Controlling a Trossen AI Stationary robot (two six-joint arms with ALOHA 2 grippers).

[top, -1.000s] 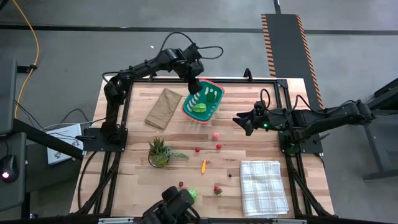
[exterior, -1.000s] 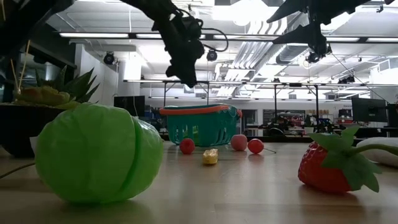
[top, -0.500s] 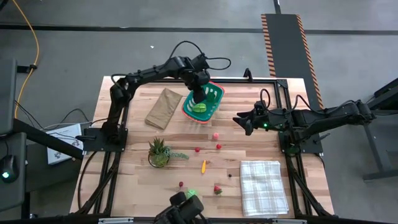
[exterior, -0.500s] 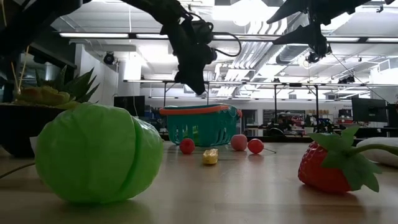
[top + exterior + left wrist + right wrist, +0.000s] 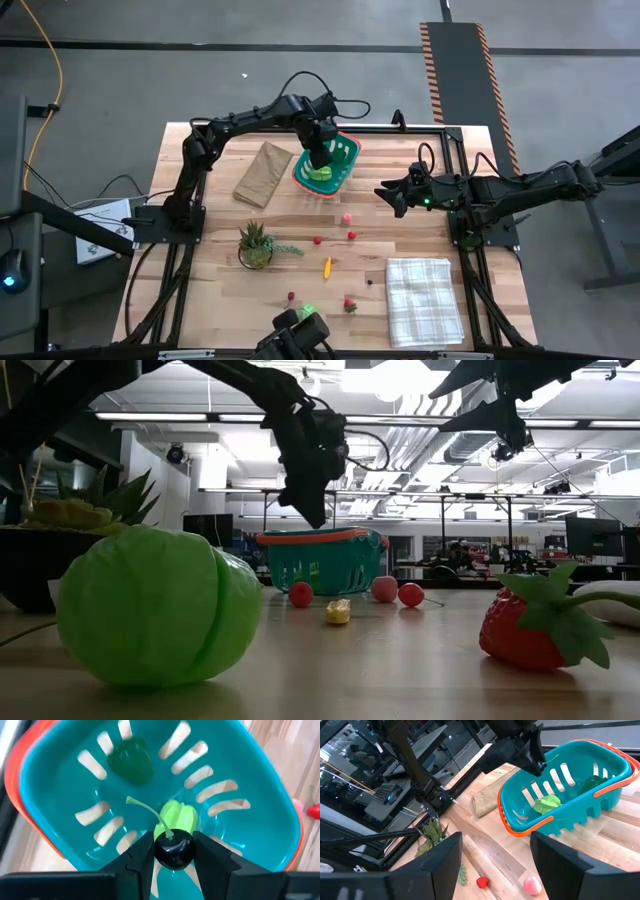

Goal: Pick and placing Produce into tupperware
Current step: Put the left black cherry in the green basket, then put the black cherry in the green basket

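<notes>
Cherry [image 5: 174,849], dark with a green stem, sits pinched between the left gripper's [image 5: 174,851] fingers [image 5: 141,856], hanging over the teal basket [image 5: 342,165] at the table's [image 5: 220,215] far side. Inside the basket lie a light green piece [image 5: 176,817] and a darker green one [image 5: 131,761]. Red, pink and yellow pieces are scattered on the wood nearer the middle, including a pink one [image 5: 346,217]. Well apart, the right gripper [image 5: 390,196] hovers with fingers spread, holding nothing.

Wood table [image 5: 220,300] w/ teal tupperware [image 5: 344,172], brown paper bag [image 5: 262,173], potted plant [image 5: 256,245], checked cloth [image 5: 422,299], scattered small produce [image 5: 327,267].
</notes>
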